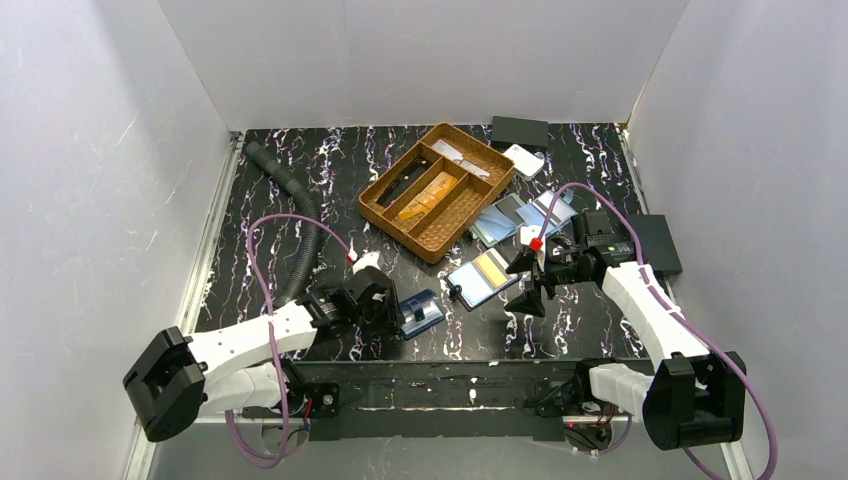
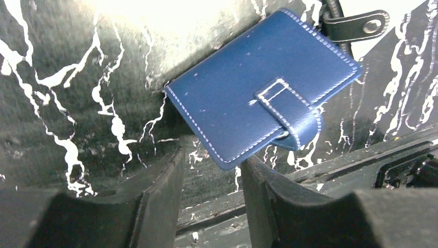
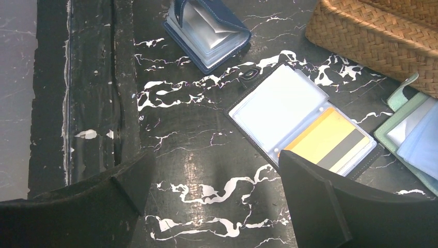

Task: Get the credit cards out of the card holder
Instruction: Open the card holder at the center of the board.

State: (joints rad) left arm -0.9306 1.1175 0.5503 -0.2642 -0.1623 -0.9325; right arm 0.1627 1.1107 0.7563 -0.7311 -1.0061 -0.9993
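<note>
A black card holder (image 1: 470, 285) (image 3: 279, 101) lies open on the table, showing clear sleeves and a yellow-orange credit card (image 1: 490, 266) (image 3: 323, 138) with a dark stripe. My right gripper (image 1: 530, 290) (image 3: 216, 155) hangs wide open just to the right of it, its right finger at the holder's near corner, with nothing between the fingers. A partly open blue card holder (image 1: 424, 312) (image 2: 258, 98) with a strap lies near the front edge. My left gripper (image 1: 398, 312) (image 2: 213, 157) sits at its near corner. Its jaws are narrowed but apart, with the corner beside the right fingertip.
A wicker tray (image 1: 437, 188) (image 3: 372, 31) with compartments stands behind the holders. Pale blue-green holders (image 1: 520, 213) (image 3: 410, 132) lie open to its right. A black hose (image 1: 290, 210) runs along the left. Black boxes (image 1: 520, 130) (image 1: 655, 243) sit at the back and right.
</note>
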